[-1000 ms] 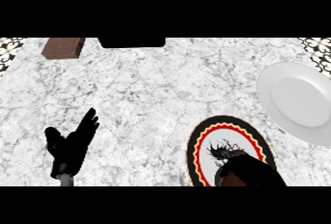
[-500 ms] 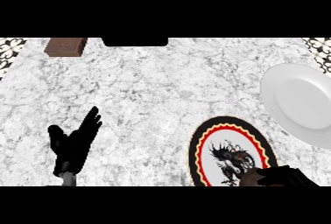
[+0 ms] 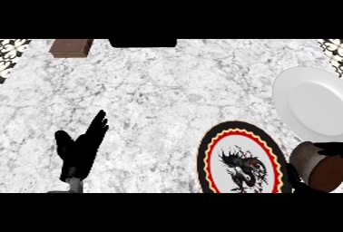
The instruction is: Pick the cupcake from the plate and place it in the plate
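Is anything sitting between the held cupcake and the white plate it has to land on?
Nothing visible. The cupcake, in the right hand, sits just below the white plate. The patterned plate lies to its left, off that path.

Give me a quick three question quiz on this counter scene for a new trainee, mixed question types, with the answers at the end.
1. True or false: the cupcake sits on the patterned plate.
2. Which hand holds the cupcake? A) left hand B) right hand
3. Fill in: the white plate lies toward the counter's ___ edge.

Key: 1 false, it is beside the plate, in a hand. 2 B. 3 right.
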Robot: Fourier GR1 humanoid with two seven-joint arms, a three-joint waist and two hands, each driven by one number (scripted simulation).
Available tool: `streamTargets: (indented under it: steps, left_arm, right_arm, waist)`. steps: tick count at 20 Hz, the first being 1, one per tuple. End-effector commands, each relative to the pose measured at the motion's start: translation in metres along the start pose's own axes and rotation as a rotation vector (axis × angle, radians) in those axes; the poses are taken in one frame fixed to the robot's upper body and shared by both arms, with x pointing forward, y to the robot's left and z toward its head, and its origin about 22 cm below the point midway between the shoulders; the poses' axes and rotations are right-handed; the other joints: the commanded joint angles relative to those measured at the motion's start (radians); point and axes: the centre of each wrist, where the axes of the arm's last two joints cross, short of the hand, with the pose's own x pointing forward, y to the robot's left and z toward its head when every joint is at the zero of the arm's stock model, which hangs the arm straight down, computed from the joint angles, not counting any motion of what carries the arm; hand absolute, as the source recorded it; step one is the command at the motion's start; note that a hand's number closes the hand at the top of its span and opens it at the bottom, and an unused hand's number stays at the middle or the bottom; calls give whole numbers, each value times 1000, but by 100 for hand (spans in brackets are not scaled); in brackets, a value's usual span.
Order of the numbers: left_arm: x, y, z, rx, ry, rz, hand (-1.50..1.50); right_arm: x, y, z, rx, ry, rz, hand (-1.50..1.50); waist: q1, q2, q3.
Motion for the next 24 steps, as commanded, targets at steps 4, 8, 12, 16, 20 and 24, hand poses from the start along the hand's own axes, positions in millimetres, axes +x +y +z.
streamTargets:
  steps: [4, 8, 12, 16, 20, 24]
  left_arm:
    - [-7, 4, -5, -6, 48, 1, 0]
    - [-13, 0, -6, -21, 65, -9, 0]
    - [5, 3, 3, -27, 56, -25, 0]
    - [6, -18, -9, -44, 56, -18, 0]
    - [-3, -20, -1, -51, 48, -11, 0]
    - [2, -14, -9, -70, 27, -24, 0]
  right_arm:
    - [-66, -10, -76, -197, 29, 29, 150]
    - [-103, -15, -100, -211, 18, 32, 150]
    - [-131, -18, -139, -228, 35, 40, 150]
    - [-145, -31, -173, -211, 39, 53, 150]
    - [-154, -35, -183, -129, 228, 145, 150]
    - [-166, -32, -182, 77, 278, 283, -150]
  waist:
    - [19, 10, -5]
    - [13, 9, -5]
    - [30, 10, -3]
    - [34, 15, -3]
    - [52, 19, -4]
    - [72, 29, -3]
